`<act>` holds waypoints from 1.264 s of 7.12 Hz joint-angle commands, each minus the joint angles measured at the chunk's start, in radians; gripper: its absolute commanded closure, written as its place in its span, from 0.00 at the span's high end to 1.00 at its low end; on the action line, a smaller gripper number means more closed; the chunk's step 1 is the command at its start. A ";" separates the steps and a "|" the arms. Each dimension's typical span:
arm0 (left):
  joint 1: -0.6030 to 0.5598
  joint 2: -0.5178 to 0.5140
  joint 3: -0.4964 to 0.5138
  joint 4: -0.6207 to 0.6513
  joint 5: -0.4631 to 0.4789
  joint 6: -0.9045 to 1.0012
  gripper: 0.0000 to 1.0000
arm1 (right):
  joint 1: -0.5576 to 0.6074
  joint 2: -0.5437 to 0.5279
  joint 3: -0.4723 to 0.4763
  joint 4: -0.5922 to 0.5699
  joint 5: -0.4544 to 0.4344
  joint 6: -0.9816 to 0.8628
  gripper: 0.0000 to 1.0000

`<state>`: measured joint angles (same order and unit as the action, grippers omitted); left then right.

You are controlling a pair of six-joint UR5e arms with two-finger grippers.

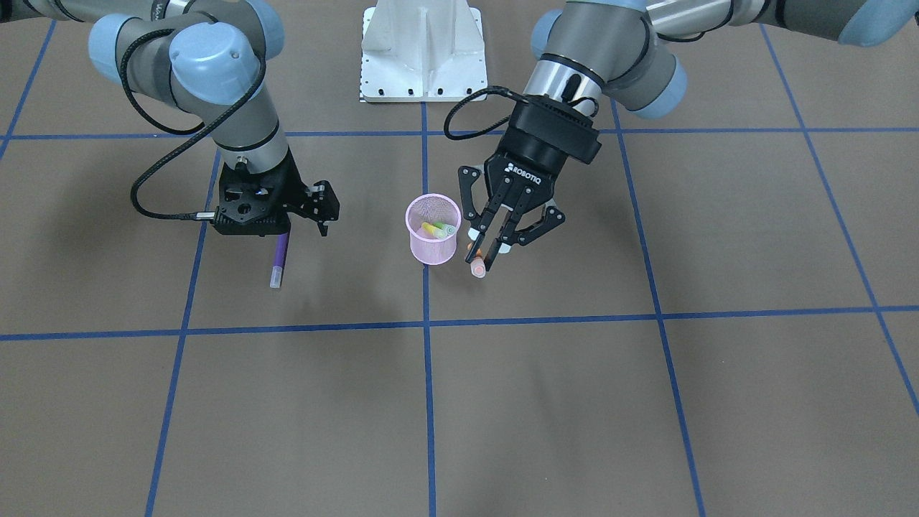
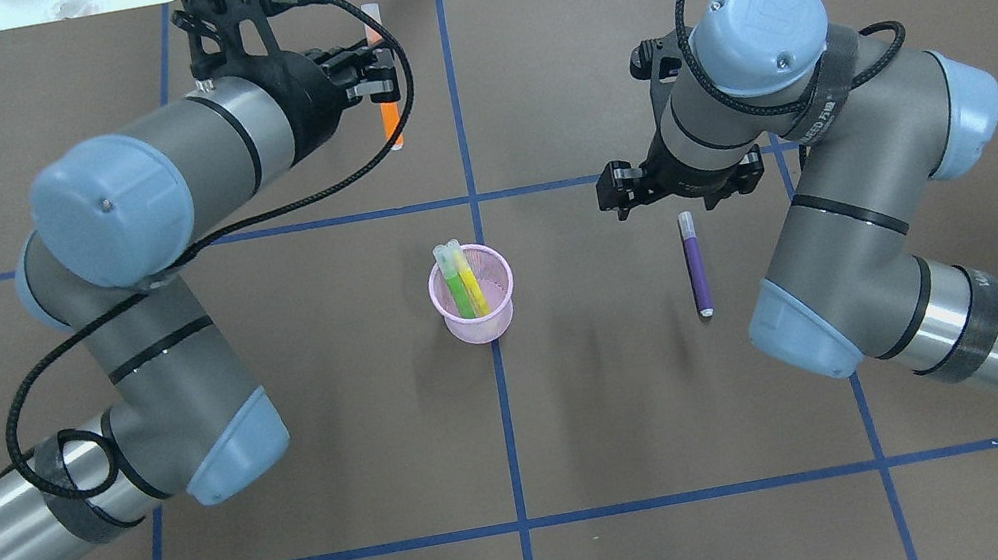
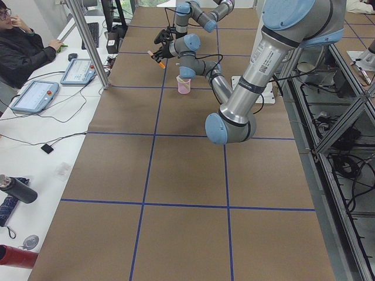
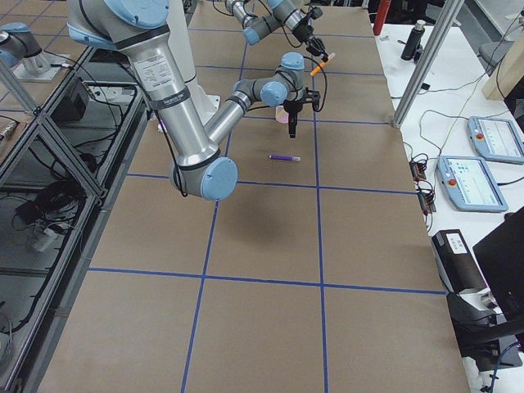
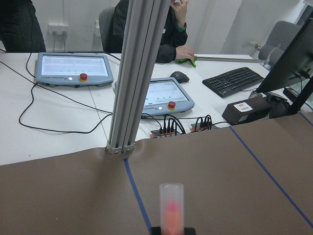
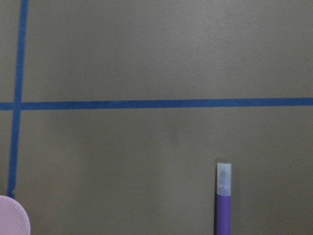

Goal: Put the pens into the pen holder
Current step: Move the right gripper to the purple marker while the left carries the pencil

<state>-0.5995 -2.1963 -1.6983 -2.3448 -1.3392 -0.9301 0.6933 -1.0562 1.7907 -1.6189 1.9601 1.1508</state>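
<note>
From the overhead view, the left arm reaches forward with its wrist near level. The left gripper, at 11 o'clock from the cup, is clamped on the raised orange pen. The green and yellow pens stand in the cup. The right gripper points down near the cap end of the purple pen, which lies at 3 o'clock. Its fingers are apart.

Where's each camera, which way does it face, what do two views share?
Front-facing: across table, facing robot; both arms; left claw grips slim orange translucent-capped pen.
Overhead: behind robot, looking down; both arms; round pink wire-mesh cup.
Exterior left: table's end; left arm near.
Exterior right: opposite end; right arm near.
Left wrist: faces desks beyond table; claw barely shows.
Right wrist: straight down on slim purple pen; no claw.
Shared: overhead, right wrist: that purple pen.
</note>
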 commanded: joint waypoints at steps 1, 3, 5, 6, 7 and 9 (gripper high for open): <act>0.101 0.013 0.052 -0.089 0.116 0.002 0.00 | 0.020 -0.008 -0.048 -0.004 0.070 0.066 0.99; 0.147 0.038 0.062 -0.129 0.118 0.008 0.00 | 0.029 -0.008 -0.079 -0.002 0.103 0.066 0.99; 0.173 0.029 0.060 -0.140 0.106 0.013 0.00 | 0.031 -0.016 -0.082 -0.002 0.103 0.064 0.99; 0.196 0.026 0.061 -0.140 0.107 0.014 0.00 | 0.034 -0.016 -0.082 -0.002 0.103 0.064 0.99; 0.219 0.026 0.069 -0.139 0.107 0.014 0.00 | 0.035 -0.022 -0.083 -0.002 0.103 0.061 0.99; 0.228 0.026 0.092 -0.140 0.109 0.014 0.00 | 0.029 -0.021 -0.105 0.002 0.105 0.061 0.99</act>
<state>-0.3776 -2.1691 -1.6201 -2.4846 -1.2308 -0.9159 0.7265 -1.0778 1.6995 -1.6196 2.0636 1.2122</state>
